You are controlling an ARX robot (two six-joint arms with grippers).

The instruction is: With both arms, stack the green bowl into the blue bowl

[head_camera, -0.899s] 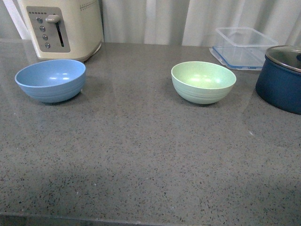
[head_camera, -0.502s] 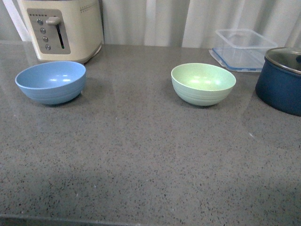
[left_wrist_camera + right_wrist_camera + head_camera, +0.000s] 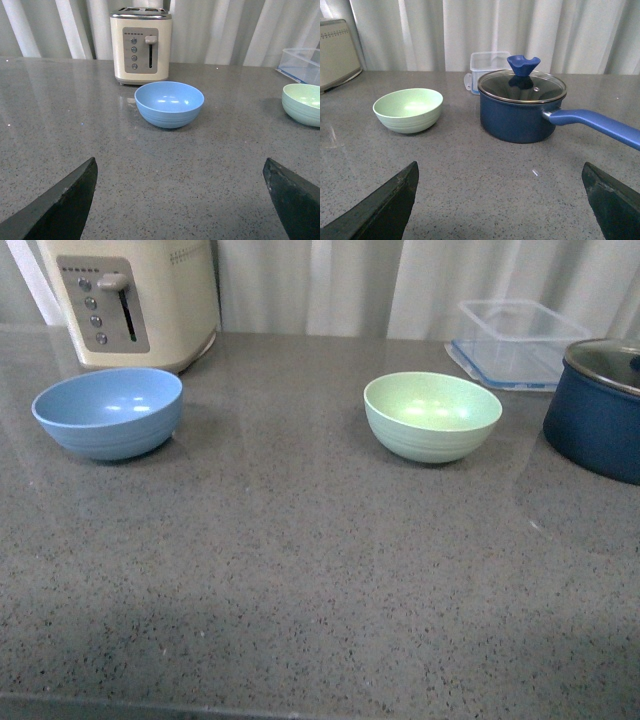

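The pale green bowl (image 3: 433, 415) stands upright and empty on the grey counter, right of centre in the front view. The light blue bowl (image 3: 108, 411) stands far to its left, also empty. Neither arm shows in the front view. In the left wrist view the blue bowl (image 3: 169, 104) lies ahead of my open left gripper (image 3: 180, 167), well apart from it, and the green bowl (image 3: 302, 103) shows at the edge. In the right wrist view my right gripper (image 3: 500, 167) is open over bare counter, with the green bowl (image 3: 408, 110) some way ahead.
A cream toaster (image 3: 130, 300) stands behind the blue bowl. A dark navy lidded pot (image 3: 600, 405) with a long blue handle (image 3: 592, 125) sits right of the green bowl. A clear plastic container (image 3: 515, 340) lies behind it. Curtains close off the back.
The front view has shifted very slightly up and down; both bowls stay where they were.
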